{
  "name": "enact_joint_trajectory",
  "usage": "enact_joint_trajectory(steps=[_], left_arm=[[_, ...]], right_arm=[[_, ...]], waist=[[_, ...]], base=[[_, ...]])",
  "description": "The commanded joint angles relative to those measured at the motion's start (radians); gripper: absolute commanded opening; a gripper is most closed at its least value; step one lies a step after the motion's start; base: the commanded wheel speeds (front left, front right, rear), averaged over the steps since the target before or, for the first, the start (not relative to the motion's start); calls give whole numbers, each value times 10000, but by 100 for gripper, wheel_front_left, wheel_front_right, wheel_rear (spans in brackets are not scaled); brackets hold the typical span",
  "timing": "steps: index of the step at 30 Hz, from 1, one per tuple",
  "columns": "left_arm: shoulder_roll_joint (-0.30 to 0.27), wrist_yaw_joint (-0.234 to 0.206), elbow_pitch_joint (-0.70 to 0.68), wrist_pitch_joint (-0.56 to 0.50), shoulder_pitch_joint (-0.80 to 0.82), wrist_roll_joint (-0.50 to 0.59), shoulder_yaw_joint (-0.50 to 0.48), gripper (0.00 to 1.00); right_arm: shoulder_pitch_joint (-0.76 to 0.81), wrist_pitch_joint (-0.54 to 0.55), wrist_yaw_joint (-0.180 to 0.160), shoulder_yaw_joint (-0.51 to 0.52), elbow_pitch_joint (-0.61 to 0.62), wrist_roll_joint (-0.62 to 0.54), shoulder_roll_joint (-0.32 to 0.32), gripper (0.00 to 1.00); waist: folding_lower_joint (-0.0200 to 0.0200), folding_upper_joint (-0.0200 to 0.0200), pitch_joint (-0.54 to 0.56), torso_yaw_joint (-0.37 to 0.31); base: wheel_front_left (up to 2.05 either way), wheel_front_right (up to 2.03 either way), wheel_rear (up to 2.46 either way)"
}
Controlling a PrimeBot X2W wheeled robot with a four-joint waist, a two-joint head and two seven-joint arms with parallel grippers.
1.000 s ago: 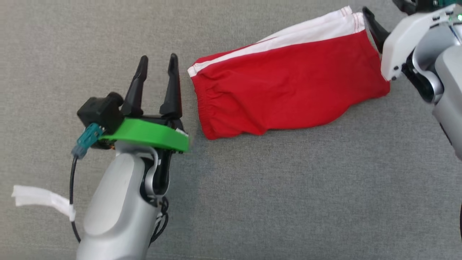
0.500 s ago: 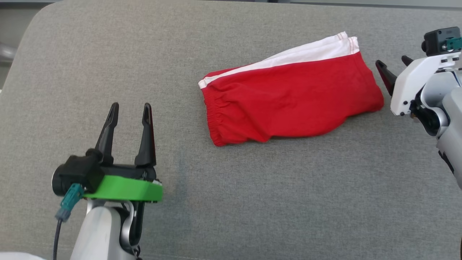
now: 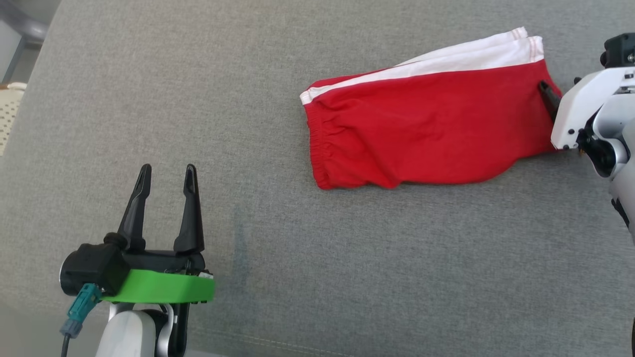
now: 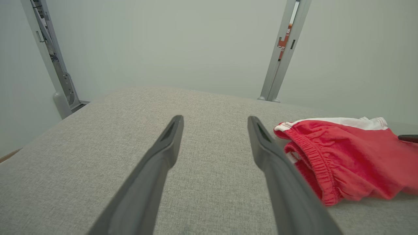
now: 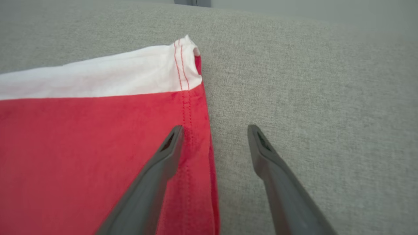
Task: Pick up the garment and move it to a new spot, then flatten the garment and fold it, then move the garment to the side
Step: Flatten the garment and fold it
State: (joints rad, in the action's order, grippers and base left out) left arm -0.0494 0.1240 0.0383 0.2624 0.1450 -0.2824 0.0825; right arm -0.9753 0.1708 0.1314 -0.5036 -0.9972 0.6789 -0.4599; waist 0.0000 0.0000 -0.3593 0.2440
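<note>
Over the right-hand hem of the folded red shorts point(image 3: 426, 129), which lie on the grey table point(image 3: 347, 272), the right pincer point(image 5: 215, 129) gapes wide, straddling the edge. It should catch every layer, seemingly two, before closing. The left pincer point(image 3: 167, 171) waits wide, well apart.

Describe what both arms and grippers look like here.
Left gripper: two long, tapered black fingers, green wrist plate, black camera pod with teal connector and dark cable, silver-grey forearm. Right gripper: matching dark fingers, white wrist plate, black camera pod, silver-grey forearm.
</note>
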Motion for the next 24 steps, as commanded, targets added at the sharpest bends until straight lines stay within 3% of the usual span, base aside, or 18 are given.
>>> enact_joint_trajectory(steps=[1, 9, 10, 12, 24], left_arm=[[-26, 31, -57, 26, -76, -68, 19, 100], [-26, -60, -184, 26, 56, -319, 129, 100], [-26, -64, -165, 26, 59, -320, 148, 100], [-26, -79, -143, 26, 60, -314, 156, 100], [-27, -114, -24, 26, -214, -308, 102, 100]], right_arm=[[-130, 63, -17, 21, -136, -149, 40, 100], [-99, 748, -5, -3, -896, -477, 693, 100], [-36, 880, 6, -72, -921, -502, 797, 55], [105, 1077, 23, -157, -916, -483, 895, 0], [294, 38, -23, 432, -429, -556, 226, 0]], waist=[[0, 0, -251, 213], [0, 0, -454, 316], [0, 0, -458, 299], [0, 0, -442, 251], [0, 0, 255, -404]], base=[[0, 0, 0], [0, 0, 0], [0, 0, 0], [0, 0, 0], [0, 0, 0]])
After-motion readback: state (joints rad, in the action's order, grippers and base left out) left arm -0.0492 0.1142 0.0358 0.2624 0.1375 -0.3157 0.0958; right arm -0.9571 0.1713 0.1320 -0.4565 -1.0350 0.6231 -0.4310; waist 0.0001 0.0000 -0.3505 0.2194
